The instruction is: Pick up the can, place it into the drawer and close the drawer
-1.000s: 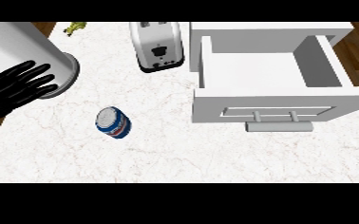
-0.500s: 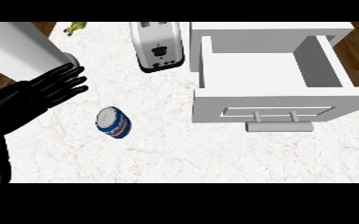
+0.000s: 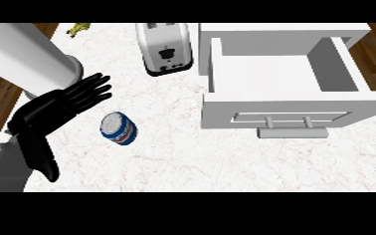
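My left hand (image 3: 55, 107) is hovering over the left part of the counter (image 3: 183, 164), its fingers (image 3: 92, 87) stretched out straight and spread, holding nothing. The can (image 3: 117, 128) is standing just beside it to the right, upright on the marble, not touching my palm. Beyond the fingertips a toaster (image 3: 167, 48) is standing near the back. To the right, the white drawer (image 3: 283, 82) is sitting pulled open, its handle (image 3: 292, 125) facing me.
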